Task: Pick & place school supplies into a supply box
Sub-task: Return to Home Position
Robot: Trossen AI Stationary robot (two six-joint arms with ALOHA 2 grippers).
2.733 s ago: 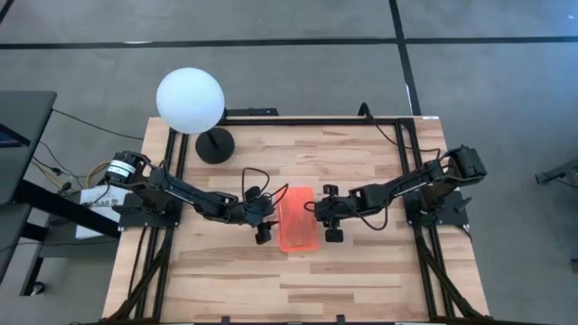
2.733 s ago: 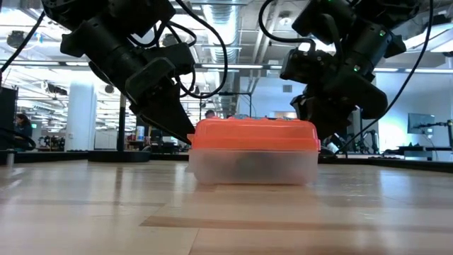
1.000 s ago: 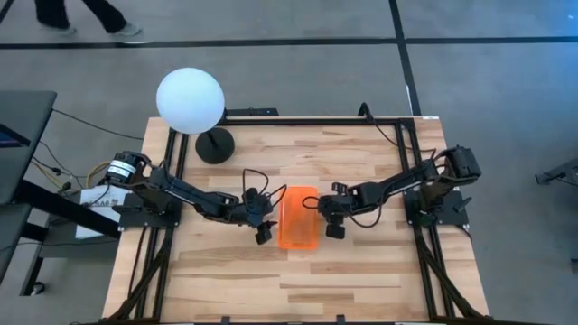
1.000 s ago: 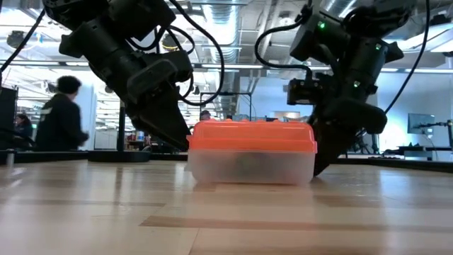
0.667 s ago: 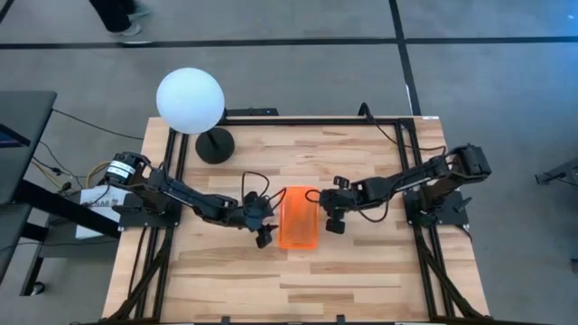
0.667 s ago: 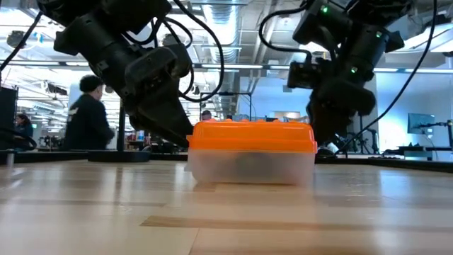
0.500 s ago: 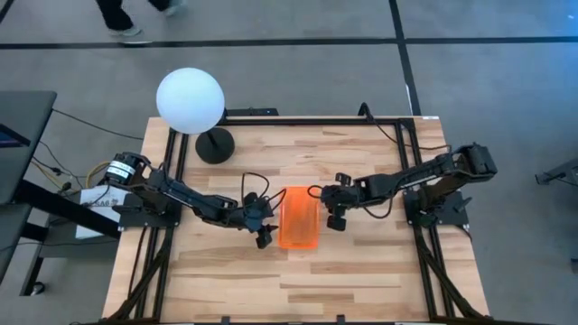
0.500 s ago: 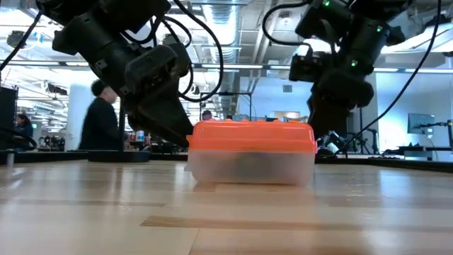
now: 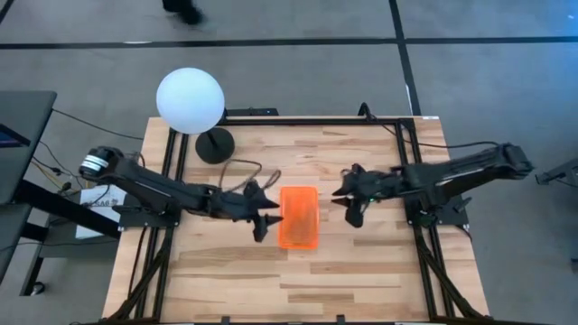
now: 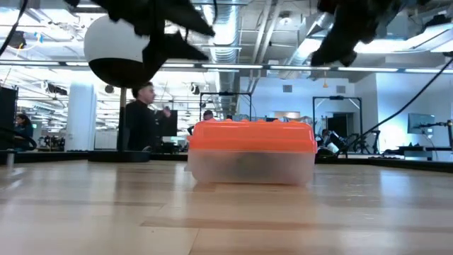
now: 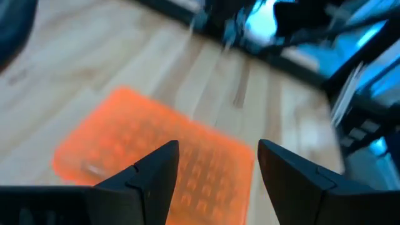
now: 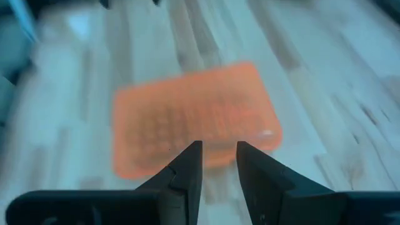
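High view showed us the shut supply box [image 9: 299, 218] in the middle of the table [image 9: 379, 271], left gripper [image 9: 265, 218] just beside it, right gripper [image 9: 349, 202] near; low view, arms hung above it; wrist views, both jaws apart, empty; we judged packing done, arms must go home.

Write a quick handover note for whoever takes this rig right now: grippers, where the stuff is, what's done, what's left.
Left gripper: open, empty, raised just off the box's left side.
Right gripper: open, empty, raised off the box's right side, farther out.
Box: mid-table, orange lid shut; contents only a dim shape through the clear wall.
Done: packing looks finished; nothing else on the table but the lamp at the back left corner.
Left: bring both arms home.
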